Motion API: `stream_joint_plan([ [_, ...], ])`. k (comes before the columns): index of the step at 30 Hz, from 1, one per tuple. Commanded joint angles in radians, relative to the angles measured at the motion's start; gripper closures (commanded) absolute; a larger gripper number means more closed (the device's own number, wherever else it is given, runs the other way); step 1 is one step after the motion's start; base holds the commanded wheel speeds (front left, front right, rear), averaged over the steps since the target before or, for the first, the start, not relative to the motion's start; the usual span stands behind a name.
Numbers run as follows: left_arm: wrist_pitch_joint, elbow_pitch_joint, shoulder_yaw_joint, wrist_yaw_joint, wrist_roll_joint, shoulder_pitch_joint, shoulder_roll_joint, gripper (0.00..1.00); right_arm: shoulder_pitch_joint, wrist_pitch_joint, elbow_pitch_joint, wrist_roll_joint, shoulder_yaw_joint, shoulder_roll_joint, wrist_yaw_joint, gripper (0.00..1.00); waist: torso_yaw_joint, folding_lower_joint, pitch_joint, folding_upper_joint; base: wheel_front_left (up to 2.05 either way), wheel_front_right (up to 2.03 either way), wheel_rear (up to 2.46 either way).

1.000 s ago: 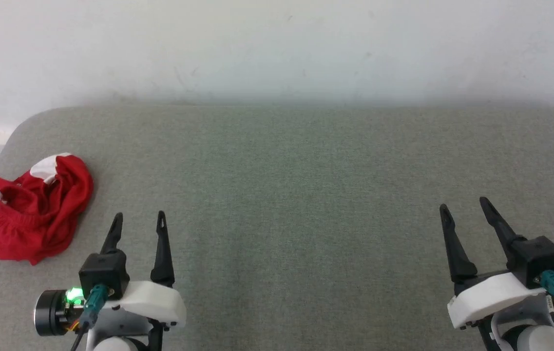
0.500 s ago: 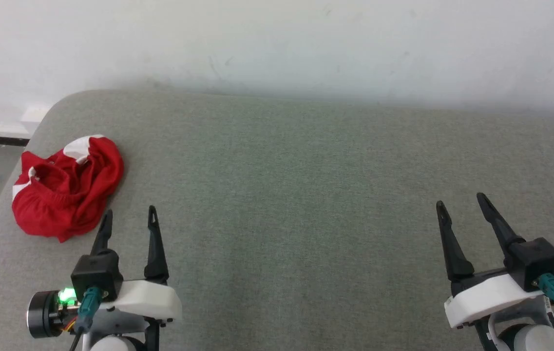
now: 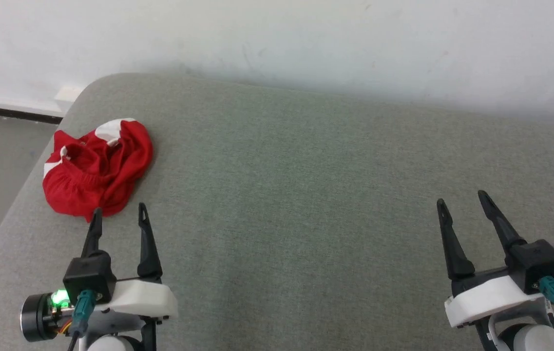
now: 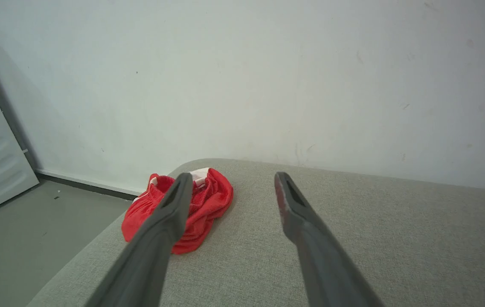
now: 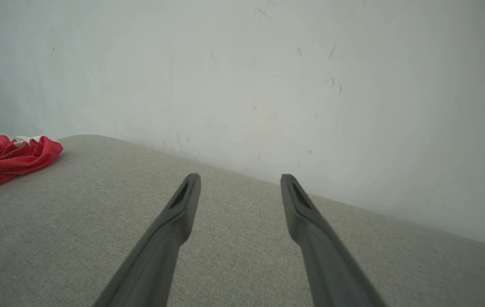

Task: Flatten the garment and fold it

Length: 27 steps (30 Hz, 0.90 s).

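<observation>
Garment, a pair of bright red athletic shorts of thin fabric with white bands, lies crumpled in a loose heap on the grey fabric-covered bench; it sits close to the bench's far left corner, just inside the left edge, with its white patches turned toward the far side and the left; no print can be made out among the folds.

The left claw, two long dark fingers on a white and black wrist, is over the near left part of the bench with its fingers spread wide and nothing between them; in the head view its left fingertip lies just at the near edge of the red heap, and whether it touches the cloth cannot be told; in the left wrist view the garment shows partly behind the left finger of that claw.

The right claw is near the bench's right side, well apart from the shorts, fingers likewise spread and empty; in the right wrist view this claw points across bare grey cloth toward the scuffed white wall, with the garment at that view's left edge.

A small green light glows on the left wrist; grey floor lies beyond the bench's left edge.
</observation>
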Motion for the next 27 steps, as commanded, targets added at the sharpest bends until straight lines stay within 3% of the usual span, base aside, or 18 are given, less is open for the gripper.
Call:
stream_joint_plan([
  [1,-0.009,-0.007,0.007,0.010,-0.008,-0.009,-0.003,0.00,-0.002,-0.010,-0.006,-0.007,-0.003,0.002,-0.001,0.00,0.013,0.0000,0.005,-0.0001,0.00,0.00,0.00],
  [22,-0.053,0.000,0.042,0.078,-0.039,-0.024,-0.004,0.00,-0.007,-0.053,-0.018,-0.026,0.007,0.003,-0.001,0.00,0.123,0.0000,0.032,-0.0001,0.00,0.00,0.00],
  [27,-0.064,0.004,0.100,0.052,-0.051,-0.069,0.001,0.00,-0.006,-0.064,-0.023,-0.038,0.012,0.003,-0.002,0.00,0.143,0.0000,0.039,-0.0001,0.00,0.00,0.00],
])
